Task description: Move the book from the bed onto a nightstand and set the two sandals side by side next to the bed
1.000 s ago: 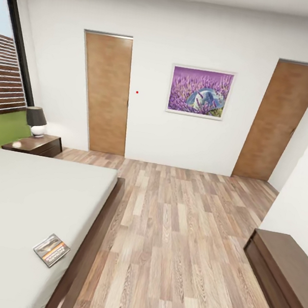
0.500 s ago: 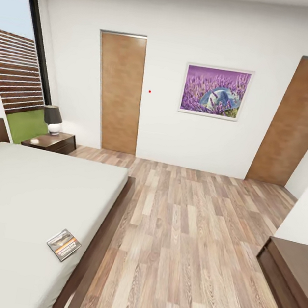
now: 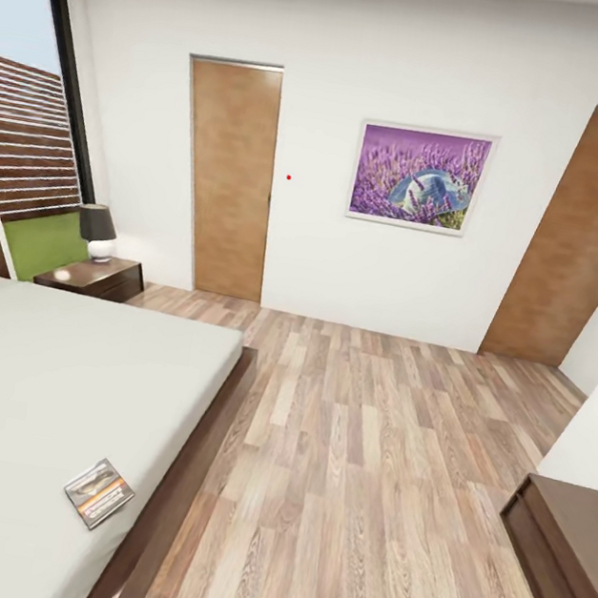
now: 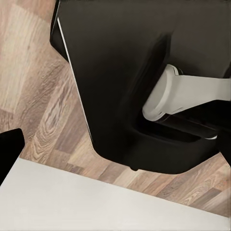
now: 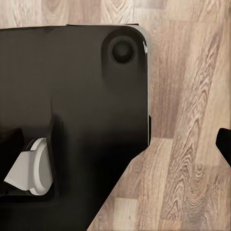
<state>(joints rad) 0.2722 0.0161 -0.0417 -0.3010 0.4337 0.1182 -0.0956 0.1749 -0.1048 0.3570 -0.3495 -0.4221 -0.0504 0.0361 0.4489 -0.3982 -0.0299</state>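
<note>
The book (image 3: 98, 492) lies flat on the white mattress of the bed (image 3: 45, 375), near the bed's right edge at the lower left of the head view. The nightstand (image 3: 92, 277) stands in the far left corner beside the headboard, with a small lamp (image 3: 97, 232) on it. The sandals are out of view. Over the plank floor, my left gripper's fingertip (image 4: 8, 151) sits at the picture's edge, with nothing between the fingers. My right gripper's fingertip (image 5: 224, 144) likewise sits at the edge, over bare floor.
A long dark-brown cabinet (image 3: 560, 553) stands against the right wall. Two brown doors (image 3: 228, 177) and a lavender picture (image 3: 420, 176) are on the far wall, a tall window (image 3: 25, 140) at left. Wood floor (image 3: 360, 463) lies between bed and cabinet. My black base (image 4: 144, 82) is below the arms.
The whole head view has shifted as the camera turned left and moved. Book, bed and nightstand have stayed where they were in the room.
</note>
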